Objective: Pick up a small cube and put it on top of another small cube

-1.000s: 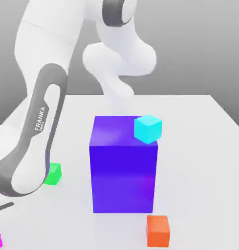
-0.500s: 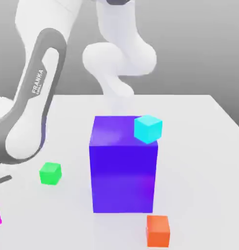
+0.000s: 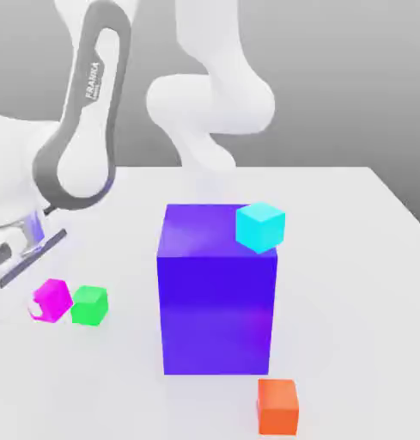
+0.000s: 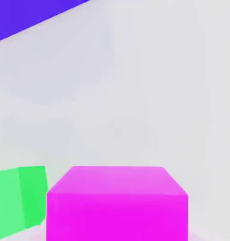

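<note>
Jaws clamped shut on the magenta-pink cube (image 3: 51, 299), carried tilted just beside the green cube (image 3: 89, 305) at the exterior view's left. Nearby: large purple-blue block (image 3: 217, 296) topped by a cyan cube (image 3: 260, 227), orange cube (image 3: 277, 406) in front.

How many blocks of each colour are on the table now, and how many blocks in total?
Magenta-pink cube: 1
Green cube: 1
Cyan cube: 1
Orange cube: 1
Large purple-blue block: 1
Total: 5 blocks, one of each colour.
</note>
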You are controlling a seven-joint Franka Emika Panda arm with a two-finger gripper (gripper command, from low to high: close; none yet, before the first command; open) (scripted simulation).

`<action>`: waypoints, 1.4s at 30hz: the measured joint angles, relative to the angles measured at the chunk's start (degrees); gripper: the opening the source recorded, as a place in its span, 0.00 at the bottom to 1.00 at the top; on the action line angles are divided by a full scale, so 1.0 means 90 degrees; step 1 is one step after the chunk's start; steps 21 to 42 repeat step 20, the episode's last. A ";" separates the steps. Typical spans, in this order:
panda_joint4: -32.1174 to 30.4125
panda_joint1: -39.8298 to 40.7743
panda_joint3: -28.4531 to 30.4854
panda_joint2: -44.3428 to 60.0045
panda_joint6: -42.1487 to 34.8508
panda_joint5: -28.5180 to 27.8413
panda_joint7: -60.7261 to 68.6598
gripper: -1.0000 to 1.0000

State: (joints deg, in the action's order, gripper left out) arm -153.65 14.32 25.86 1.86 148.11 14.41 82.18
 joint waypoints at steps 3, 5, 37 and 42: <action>-0.0603 0.0252 -0.0057 -0.0705 0.0223 -0.0865 0.0318 0.00; -0.0999 0.0458 -0.0119 -0.1178 0.0355 -0.1574 0.0443 0.00; -0.1711 0.0419 -0.0351 -0.0208 0.2313 -0.1533 0.1722 1.00; -0.1711 0.0419 -0.0351 -0.0208 0.2313 -0.1533 0.1722 1.00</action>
